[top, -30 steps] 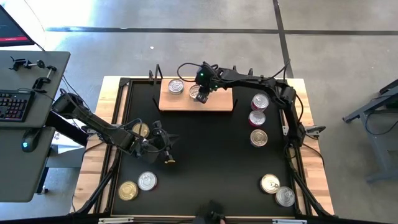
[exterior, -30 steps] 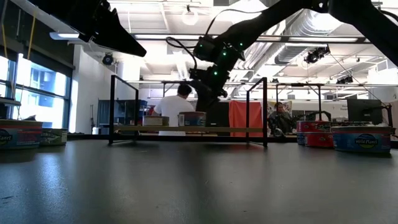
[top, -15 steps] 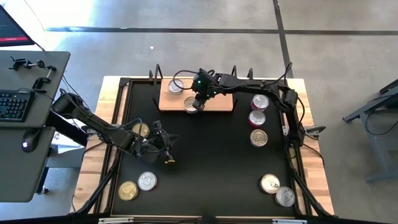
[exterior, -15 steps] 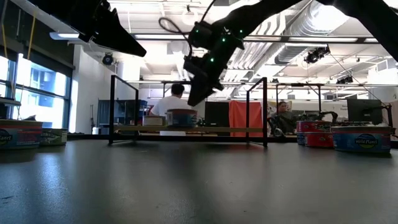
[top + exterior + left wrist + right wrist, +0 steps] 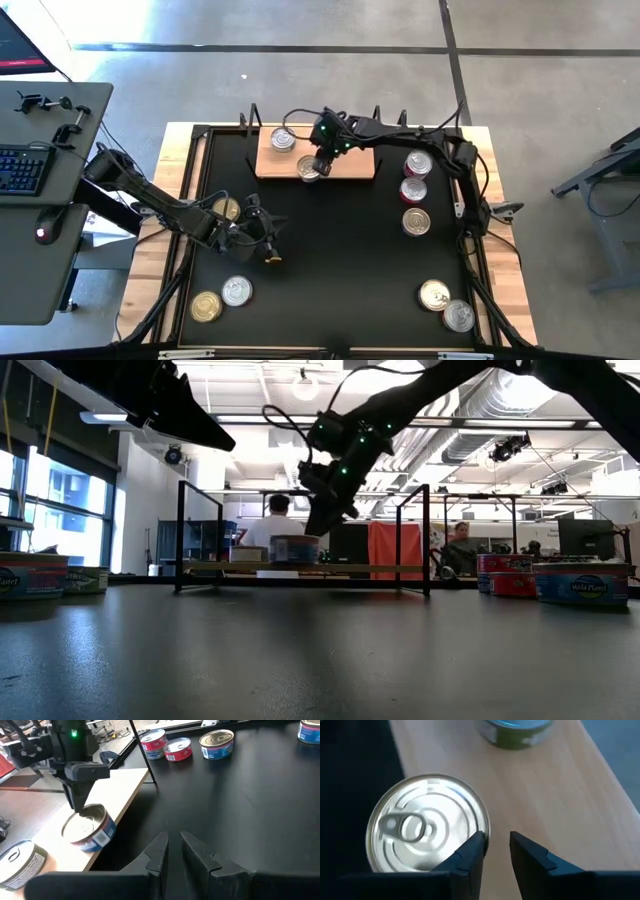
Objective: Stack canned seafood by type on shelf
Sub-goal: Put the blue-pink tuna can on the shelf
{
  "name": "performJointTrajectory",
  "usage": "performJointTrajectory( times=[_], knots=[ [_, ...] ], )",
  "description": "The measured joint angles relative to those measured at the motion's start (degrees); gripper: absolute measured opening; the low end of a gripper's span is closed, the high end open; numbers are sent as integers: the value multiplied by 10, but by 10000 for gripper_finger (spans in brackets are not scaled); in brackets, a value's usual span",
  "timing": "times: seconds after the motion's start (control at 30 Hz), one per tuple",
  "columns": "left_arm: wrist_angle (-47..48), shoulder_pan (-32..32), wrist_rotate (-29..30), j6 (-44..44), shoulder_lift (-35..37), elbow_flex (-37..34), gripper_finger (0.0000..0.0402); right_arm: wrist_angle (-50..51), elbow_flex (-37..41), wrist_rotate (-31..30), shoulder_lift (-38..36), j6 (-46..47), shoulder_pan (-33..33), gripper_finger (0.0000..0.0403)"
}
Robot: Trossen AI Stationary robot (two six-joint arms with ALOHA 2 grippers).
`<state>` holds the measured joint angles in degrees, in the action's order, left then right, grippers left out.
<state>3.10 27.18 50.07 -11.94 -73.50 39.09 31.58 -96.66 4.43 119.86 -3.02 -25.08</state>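
My table (image 5: 170, 190) stands on a grey concrete floor (image 5: 300, 90) crossed by dark lines. Beside the table a grey desk (image 5: 45, 270) carries a keyboard (image 5: 22, 170). Beyond the table, windows (image 5: 50, 530) glow and ceiling ducts (image 5: 480, 430) run overhead.

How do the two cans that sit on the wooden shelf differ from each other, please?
The front can sits at the shelf's front edge, right beside the right claw; the back can stands apart near the far left corner. In the left wrist view the front can has a blue side label, while the back can's label is pale. Both are short, upright round tins with silver pull-tab lids.
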Motion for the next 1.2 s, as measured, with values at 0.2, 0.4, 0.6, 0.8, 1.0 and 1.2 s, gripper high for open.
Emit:
performJointTrajectory(
  times=[0.2,0.4,0.6,0.8,1.0,1.2],
  knots=[
    [0,0,0,0,0,0,39,4,0,-71,-3,78,-19,89],
    [1,0,0,0,0,0,39,30,0,-120,-16,76,-25,89],
    [1,0,0,0,0,0,39,106,0,-166,-46,120,-22,89],
    [1,0,0,0,0,0,39,190,0,-153,-38,117,-17,89],
    [1,0,0,0,0,0,39,161,0,-107,-16,107,5,89],
    [1,0,0,0,0,0,39,69,1,-69,-1,108,32,89]
  ],
)
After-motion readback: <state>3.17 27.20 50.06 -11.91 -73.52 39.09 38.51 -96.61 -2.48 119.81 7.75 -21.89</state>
